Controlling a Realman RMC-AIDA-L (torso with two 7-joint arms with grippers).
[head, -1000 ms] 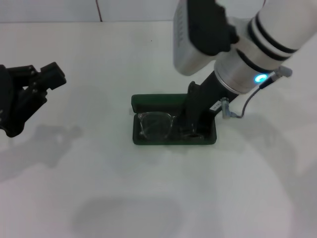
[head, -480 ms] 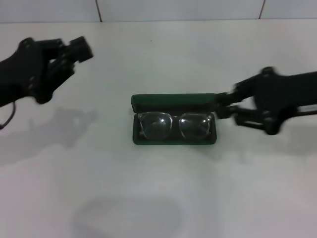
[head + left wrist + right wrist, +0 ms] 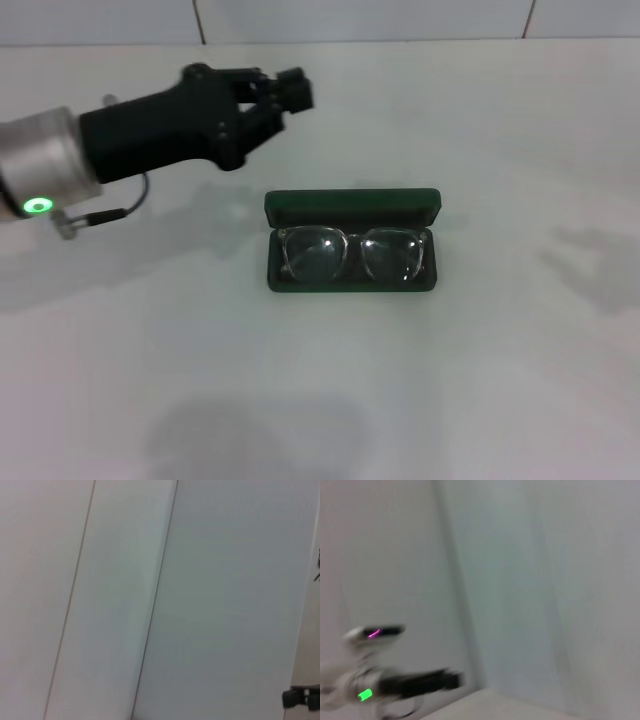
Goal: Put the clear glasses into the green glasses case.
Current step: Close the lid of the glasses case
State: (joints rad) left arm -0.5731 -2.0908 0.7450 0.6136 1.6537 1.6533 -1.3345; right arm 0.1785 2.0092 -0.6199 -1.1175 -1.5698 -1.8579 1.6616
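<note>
On the white table [image 3: 320, 400], the green glasses case [image 3: 352, 208] lies open with the clear glasses [image 3: 350, 254] inside. The left gripper [image 3: 283, 93] hovers behind-left, empty; finger spread indeterminate. The right gripper is out of sight.

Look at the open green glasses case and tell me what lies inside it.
Inside the green glasses case lie the clear glasses, lenses facing up, filling the tray. The lid stands open behind them. The case floor beneath the glasses is mostly covered, and their arms cannot be made out.

left tool [image 3: 285, 92] raised, reaching right; right arm out of head view.
</note>
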